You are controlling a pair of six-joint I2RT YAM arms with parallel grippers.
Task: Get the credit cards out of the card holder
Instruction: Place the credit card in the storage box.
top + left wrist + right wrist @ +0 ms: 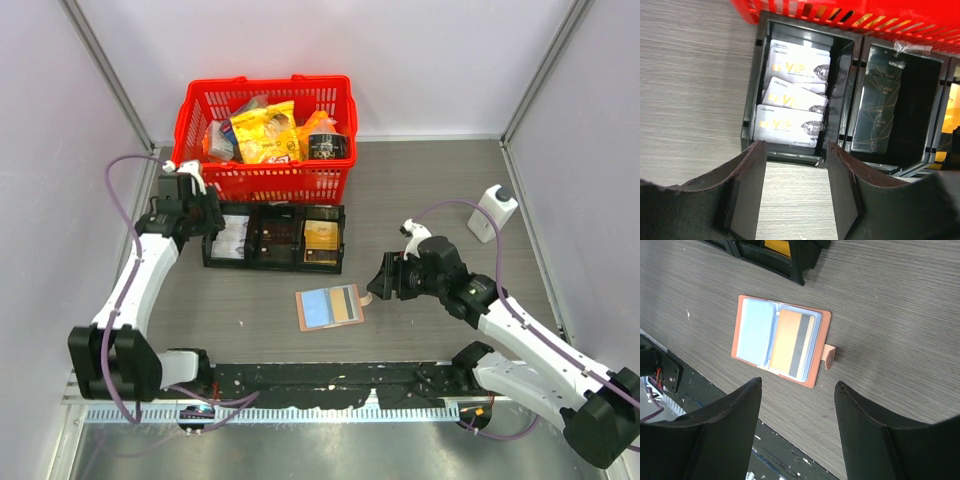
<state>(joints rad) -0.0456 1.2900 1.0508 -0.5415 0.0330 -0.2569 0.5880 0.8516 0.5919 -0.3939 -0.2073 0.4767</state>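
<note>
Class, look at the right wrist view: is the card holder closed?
No, the card holder lies open, with a gold card showing inside.

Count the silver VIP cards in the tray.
At least 4, overlapping in the tray's left compartment: far card, middle card, near card, and the edge of another behind the far card. More may be hidden underneath.

Bright even overhead light, soft faint shadows, wrist views blurred at near edges.
</note>
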